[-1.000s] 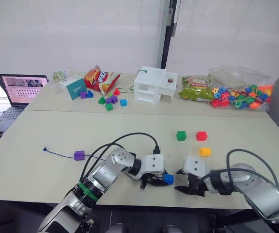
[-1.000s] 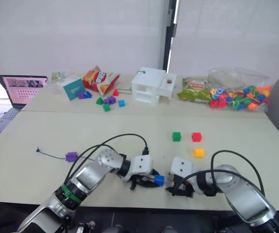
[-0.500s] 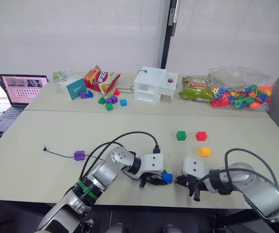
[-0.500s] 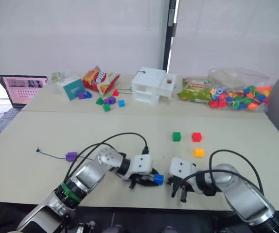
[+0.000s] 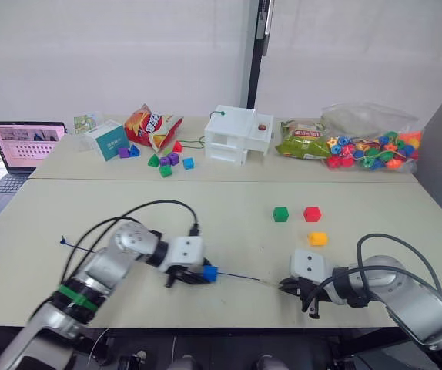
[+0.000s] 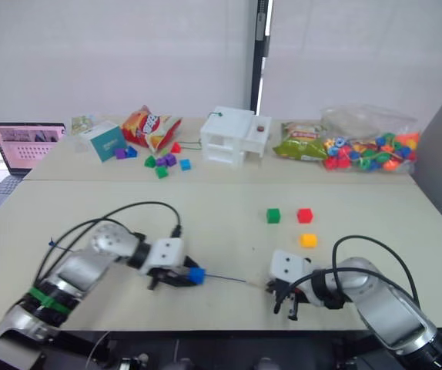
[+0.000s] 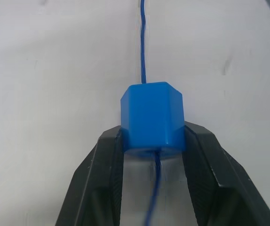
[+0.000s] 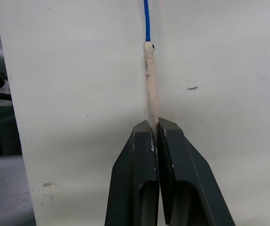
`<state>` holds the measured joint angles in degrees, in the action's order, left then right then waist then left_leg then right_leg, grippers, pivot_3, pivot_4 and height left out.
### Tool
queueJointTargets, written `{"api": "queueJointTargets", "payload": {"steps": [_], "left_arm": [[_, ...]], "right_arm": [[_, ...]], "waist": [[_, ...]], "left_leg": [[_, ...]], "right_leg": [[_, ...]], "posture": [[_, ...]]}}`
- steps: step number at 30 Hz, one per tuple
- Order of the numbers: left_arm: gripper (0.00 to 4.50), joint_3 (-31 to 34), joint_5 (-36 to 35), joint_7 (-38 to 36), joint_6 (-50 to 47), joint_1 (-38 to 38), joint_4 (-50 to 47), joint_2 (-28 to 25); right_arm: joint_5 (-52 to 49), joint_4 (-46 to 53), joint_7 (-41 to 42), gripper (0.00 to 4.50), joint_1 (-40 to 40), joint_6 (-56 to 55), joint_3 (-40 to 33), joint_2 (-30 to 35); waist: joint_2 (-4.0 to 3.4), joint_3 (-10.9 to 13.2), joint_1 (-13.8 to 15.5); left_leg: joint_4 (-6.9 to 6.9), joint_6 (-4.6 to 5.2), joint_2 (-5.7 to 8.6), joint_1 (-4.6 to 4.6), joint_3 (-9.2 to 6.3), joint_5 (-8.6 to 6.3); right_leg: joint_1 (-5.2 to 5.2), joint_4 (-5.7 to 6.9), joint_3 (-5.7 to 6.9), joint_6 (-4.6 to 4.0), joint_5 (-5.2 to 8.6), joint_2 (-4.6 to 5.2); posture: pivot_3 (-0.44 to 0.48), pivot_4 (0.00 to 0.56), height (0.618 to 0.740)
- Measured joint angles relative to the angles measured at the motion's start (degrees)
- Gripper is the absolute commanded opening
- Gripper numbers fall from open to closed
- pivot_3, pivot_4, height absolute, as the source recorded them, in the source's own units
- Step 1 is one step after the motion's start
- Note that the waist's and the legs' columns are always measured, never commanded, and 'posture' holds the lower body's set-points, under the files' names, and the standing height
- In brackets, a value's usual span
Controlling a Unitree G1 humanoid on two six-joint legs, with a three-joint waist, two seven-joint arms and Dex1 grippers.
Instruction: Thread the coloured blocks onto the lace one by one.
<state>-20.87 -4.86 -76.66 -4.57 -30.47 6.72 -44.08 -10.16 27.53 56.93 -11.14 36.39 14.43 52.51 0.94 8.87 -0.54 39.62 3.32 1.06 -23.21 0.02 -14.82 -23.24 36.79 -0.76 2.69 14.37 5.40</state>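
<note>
My left gripper [image 5: 203,274] is shut on a blue block [image 7: 151,115], and the dark blue lace [image 5: 236,277] passes through that block. From there the lace runs straight across the table to my right gripper [image 5: 286,286]. In the right wrist view that gripper [image 8: 154,125] is shut on the lace's pale stiff tip [image 8: 149,80]. The lace's knotted end [image 5: 62,240] lies far to the left, behind the left arm. Green [image 5: 281,213], red [image 5: 312,213] and yellow [image 5: 318,238] blocks sit loose on the table beyond the right gripper.
On the back table stand a white box [image 5: 236,135], a clear bag of beads [image 5: 369,146], snack bags [image 5: 150,126], a teal box [image 5: 111,140], mixed small blocks [image 5: 165,161] and a laptop [image 5: 21,146]. Both grippers are close to the table's front edge.
My left gripper has slid left along the lace with the blue block, so a stretch of lace now shows between the grippers. The right gripper stays where it was. The camera shifted.
</note>
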Motion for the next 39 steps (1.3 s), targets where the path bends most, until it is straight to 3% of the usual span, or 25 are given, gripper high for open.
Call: {"api": "queueJointTargets", "payload": {"steps": [8,17,19,24,28,32,34,39], "left_arm": [[1.28,5.29,0.20,-1.05,11.42,-0.12,14.31,-8.88],[1.28,7.10,0.99,-1.66,13.04,0.82,16.53,-12.23],[2.31,7.30,1.26,-1.54,12.68,0.65,16.37,-12.16],[3.96,8.60,-2.38,-3.42,1.86,1.08,10.80,-10.68],[3.96,9.10,-7.14,-5.72,-7.42,1.10,3.32,-10.01],[3.96,10.56,-13.30,-5.46,-16.47,1.16,-5.65,-6.92],[3.96,10.07,-14.23,-3.36,-18.43,1.46,-10.22,-2.82],[3.96,-1.47,-7.19,5.80,-12.70,4.37,-11.75,12.70]], "right_arm": [[0.10,-1.35,0.55,0.00,-0.89,-1.40,0.57,-0.07],[0.40,-2.02,1.55,0.00,-1.51,-1.99,0.88,-0.35],[0.46,-2.18,1.60,0.00,-1.99,-1.99,1.15,-0.97],[0.82,-2.30,1.66,0.00,-2.74,-2.00,2.22,-1.47],[0.95,-2.35,1.63,0.00,-3.47,-1.98,2.70,-1.59],[1.00,-2.35,1.61,0.00,-3.67,-1.92,2.92,-1.67],[1.03,-2.38,1.61,0.00,-4.02,-1.79,3.18,-1.99],[1.43,-2.51,1.56,0.00,-5.96,-1.19,4.98,-3.32]], "waist": [[-0.01,0.00,-0.94],[-0.01,0.00,-0.45],[-0.01,0.00,-0.39],[0.00,0.01,-0.17],[0.08,0.05,0.14],[0.09,0.06,0.28],[0.07,0.05,0.38],[0.11,0.07,1.07]], "left_leg": [[-0.39,-0.12,-0.06,0.39,0.11,0.07],[-0.43,-0.12,-0.04,0.33,0.15,0.07],[-0.43,-0.12,-0.03,0.33,0.15,0.07],[-0.41,-0.12,0.01,0.12,0.16,0.07],[-0.31,-0.13,0.03,-0.13,0.13,0.08],[-0.31,-0.13,0.03,-0.12,0.13,0.08],[-0.31,-0.13,0.04,-0.07,0.14,0.08],[-0.25,-0.13,0.08,-0.05,0.13,0.08]], "right_leg": [[0.01,0.17,-0.07,-0.19,0.08,-0.07],[-0.04,0.19,-0.05,-0.19,0.08,-0.02],[-0.04,0.19,-0.04,-0.19,0.09,-0.01],[-0.17,0.19,-0.01,-0.15,0.08,0.03],[-0.37,0.23,0.01,-0.14,0.07,0.05],[-0.35,0.22,0.01,-0.13,0.07,0.06],[-0.29,0.21,0.00,-0.13,0.07,0.07],[-0.19,0.16,-0.01,-0.09,0.04,0.05]], "posture": [[0.000,0.150,0.740],[0.000,0.150,0.740],[0.000,0.150,0.740],[0.000,0.150,0.740],[0.000,0.150,0.740],[0.000,0.150,0.740],[0.000,0.150,0.740],[0.000,0.150,0.740]]}}
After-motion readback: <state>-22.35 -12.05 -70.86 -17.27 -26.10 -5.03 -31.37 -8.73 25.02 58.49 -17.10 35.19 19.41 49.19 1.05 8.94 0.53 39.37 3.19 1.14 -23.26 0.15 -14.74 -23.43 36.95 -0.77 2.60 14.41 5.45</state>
